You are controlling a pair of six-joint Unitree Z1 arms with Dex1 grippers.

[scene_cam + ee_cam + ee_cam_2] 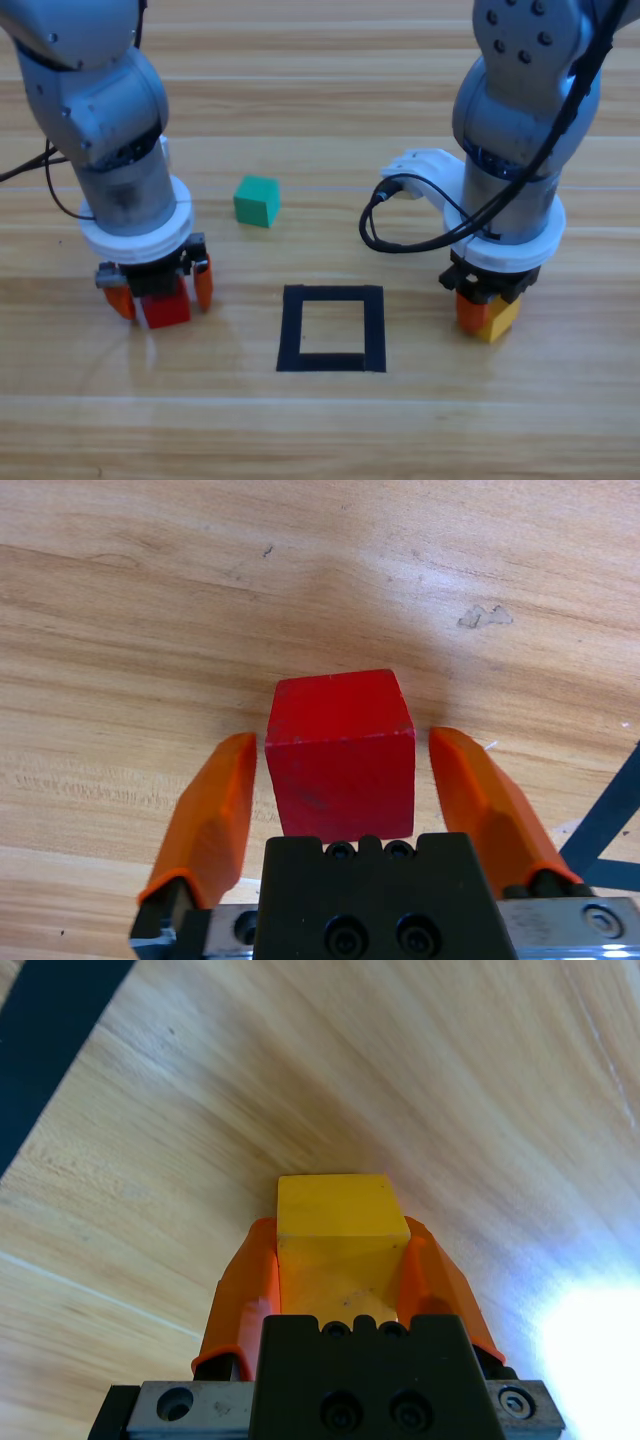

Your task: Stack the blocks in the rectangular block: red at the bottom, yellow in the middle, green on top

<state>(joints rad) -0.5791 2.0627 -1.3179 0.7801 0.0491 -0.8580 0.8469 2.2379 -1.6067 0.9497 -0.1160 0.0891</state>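
High view: left gripper (160,290) down at 8 o'clock on the wooden counter (320,430), spread around the small matte red cube (166,310). Right gripper (488,300) at 4 o'clock, pinching the small matte yellow cube (496,320). Flat black tape rectangle (332,328) just below centre, hollow. Small matte teal-green cube (257,200) loose at 11 o'clock from it.

Left wrist view: red cube (342,755) between the orange jaws, gaps both sides.

Right wrist view: yellow cube (338,1245) squeezed tight between the jaws, black tape (50,1040) at 10 o'clock.
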